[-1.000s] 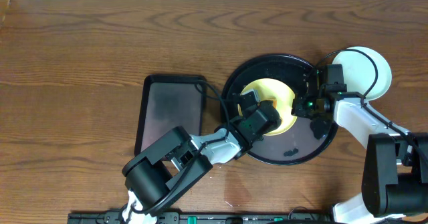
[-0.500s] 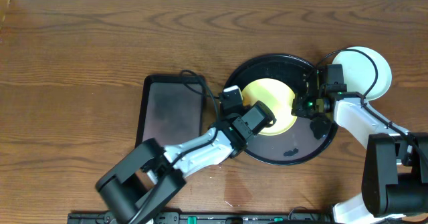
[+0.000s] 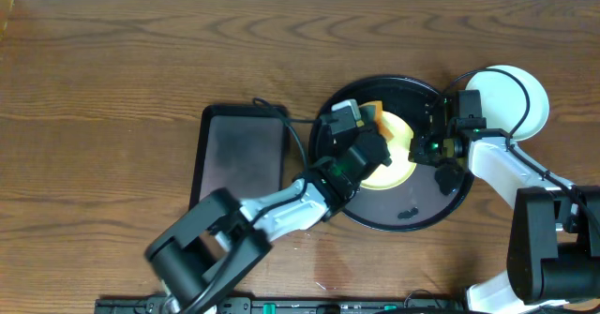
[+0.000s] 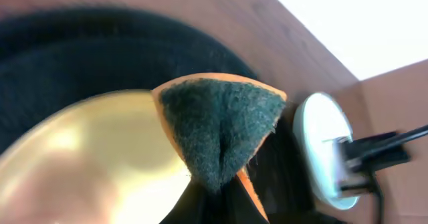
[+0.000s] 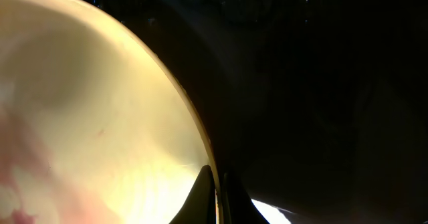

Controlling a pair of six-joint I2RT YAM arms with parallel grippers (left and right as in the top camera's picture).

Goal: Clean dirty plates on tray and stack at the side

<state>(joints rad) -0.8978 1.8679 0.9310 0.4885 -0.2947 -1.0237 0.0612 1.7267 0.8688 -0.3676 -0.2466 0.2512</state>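
Observation:
The yellow plate lies in the round black tray. My left gripper is shut on an orange sponge with a dark green scouring face, held over the plate's far-left edge. In the left wrist view the yellow plate fills the lower left below the sponge. My right gripper is shut on the plate's right rim. The right wrist view shows both fingers pinching that rim, with a faint reddish tint on the plate surface. A pale plate sits on the table to the right of the tray.
A smaller black rectangular tray lies left of the round tray, with the left arm's cable draped over its far edge. Dark specks lie on the round tray's near part. Bare wooden table stretches to the left and back.
The left arm has swung from the plate's near-left side toward its far-left edge, and the sponge now shows from above. The right gripper and the plate have stayed put.

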